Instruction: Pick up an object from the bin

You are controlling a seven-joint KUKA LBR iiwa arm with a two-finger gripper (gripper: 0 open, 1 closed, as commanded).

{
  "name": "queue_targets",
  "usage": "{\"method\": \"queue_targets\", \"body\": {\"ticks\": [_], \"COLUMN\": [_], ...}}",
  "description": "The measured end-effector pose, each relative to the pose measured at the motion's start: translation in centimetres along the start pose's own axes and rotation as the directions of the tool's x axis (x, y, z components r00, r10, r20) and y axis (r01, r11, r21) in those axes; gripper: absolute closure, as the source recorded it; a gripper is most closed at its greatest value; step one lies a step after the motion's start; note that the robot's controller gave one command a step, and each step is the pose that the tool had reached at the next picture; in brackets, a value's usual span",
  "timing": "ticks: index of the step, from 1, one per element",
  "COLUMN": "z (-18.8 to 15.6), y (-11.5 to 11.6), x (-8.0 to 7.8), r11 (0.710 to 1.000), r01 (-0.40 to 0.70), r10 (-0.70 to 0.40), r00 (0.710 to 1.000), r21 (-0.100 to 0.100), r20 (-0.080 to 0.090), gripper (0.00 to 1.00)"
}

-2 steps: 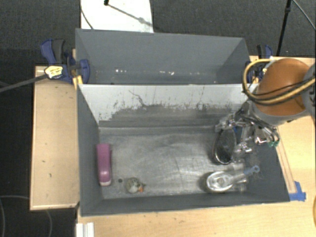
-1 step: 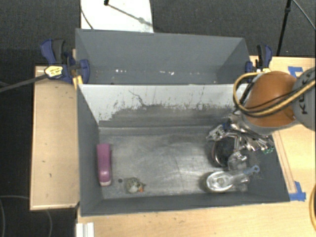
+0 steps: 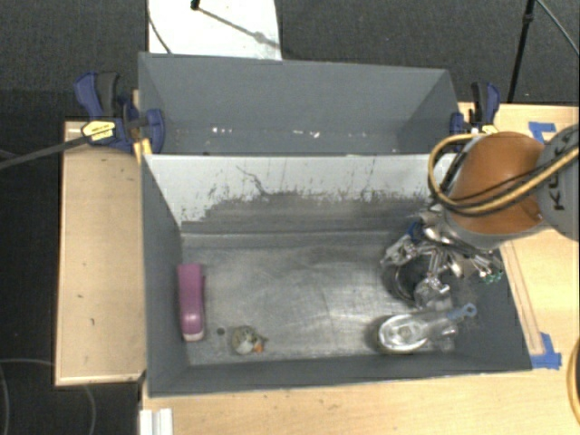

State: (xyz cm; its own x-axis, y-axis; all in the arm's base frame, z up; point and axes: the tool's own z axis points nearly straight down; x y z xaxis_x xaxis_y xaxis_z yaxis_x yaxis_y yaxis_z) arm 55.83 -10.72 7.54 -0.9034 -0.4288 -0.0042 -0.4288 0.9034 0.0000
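Gripper: low over the bin's right end, its metal parts bunched above a dark round thing; whether it is apart or together cannot be told.
Room floor: dark and finely textured, like carpet, all round the bin.
Bin: grey sheet metal with sloped walls; the back wall is scuffed in vertical streaks, and the floor is dull, rubbed paler at the middle.
Wrist cover: smooth glossy orange dome with cables looped across it.
Clear thing: transparent shiny plastic with a rounded body and a thin bluish stem, lying by the front wall just in front of the gripper.
Purple bar: matte mauve oblong lying along the left wall, well apart from the gripper.
Dark round thing: black, partly hidden, on the floor at the right under the gripper.
Small lump: greyish and roundish with an orange fleck, near the front wall beside the purple bar.
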Motion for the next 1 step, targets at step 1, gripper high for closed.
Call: {"method": "queue_targets", "body": {"ticks": [1], "z": [-14.86], "y": [-2.96], "x": [-0.47], "r11": [0.941], "r01": [0.339], "r10": [-0.339], "r00": [0.941], "r21": [0.006], "r20": [0.002], "gripper": [1.00]}}
